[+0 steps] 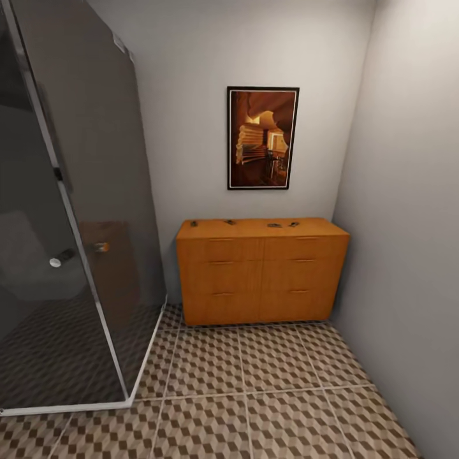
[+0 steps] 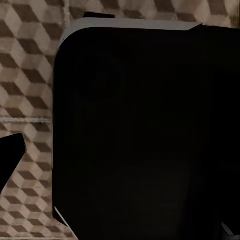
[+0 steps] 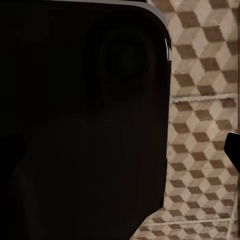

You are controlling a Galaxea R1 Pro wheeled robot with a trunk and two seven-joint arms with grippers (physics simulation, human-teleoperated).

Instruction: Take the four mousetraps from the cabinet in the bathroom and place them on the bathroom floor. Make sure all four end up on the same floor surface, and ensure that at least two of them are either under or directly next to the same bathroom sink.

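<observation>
The orange-brown cabinet (image 1: 261, 274) stands against the far wall, in the corner ahead of me. Several small mousetraps lie spread along its top: one at the left end (image 1: 193, 223), one left of centre (image 1: 229, 222), and two close together right of centre (image 1: 274, 225) (image 1: 294, 224). The cube-patterned bathroom floor (image 1: 255, 382) stretches from me to the cabinet. The bathroom sink is out of view. In the left wrist view one dark fingertip (image 2: 11, 152) hangs over the tiles beside my black body (image 2: 145, 135). In the right wrist view a dark fingertip (image 3: 233, 149) shows at the frame's edge.
A dark glass shower enclosure (image 1: 70, 223) with a white base rim fills the left side. A grey wall (image 1: 408, 255) runs along the right. A framed picture (image 1: 262, 138) hangs above the cabinet. Open tiled floor lies between shower and wall.
</observation>
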